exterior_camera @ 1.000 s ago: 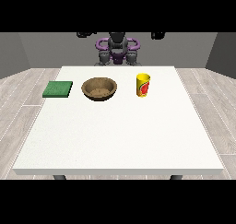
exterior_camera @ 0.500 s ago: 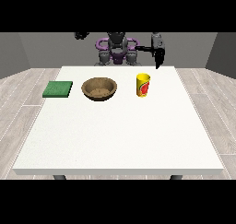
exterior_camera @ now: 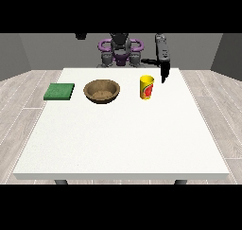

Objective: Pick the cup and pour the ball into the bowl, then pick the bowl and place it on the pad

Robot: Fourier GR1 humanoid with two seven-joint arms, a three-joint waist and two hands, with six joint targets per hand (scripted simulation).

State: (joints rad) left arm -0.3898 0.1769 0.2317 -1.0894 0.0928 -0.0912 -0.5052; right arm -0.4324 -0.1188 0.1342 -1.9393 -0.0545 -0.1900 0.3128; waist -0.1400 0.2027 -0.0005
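A yellow cup [exterior_camera: 147,87] with a red mark stands upright on the white table [exterior_camera: 123,139], right of centre at the back. The ball does not show; the cup's inside is hidden. A brown wooden bowl [exterior_camera: 101,91] sits just left of the cup, and a green pad [exterior_camera: 59,91] lies further left. The hand at the view's right [exterior_camera: 163,71] hangs behind and slightly right of the cup, fingers spread wide, apart from the cup and holding nothing. Only a dark tip of the hand at the view's left [exterior_camera: 80,35] shows at the scene's top edge.
The robot's torso [exterior_camera: 120,51] stands behind the table's far edge. A wide stretch of white table lies in front of the bowl, cup and pad. Grey wooden floor surrounds the table.
The hand at the view's right has come down and forward from beside the robot's shoulder to just behind the cup. The hand at the view's left has shifted slightly left along the top edge.
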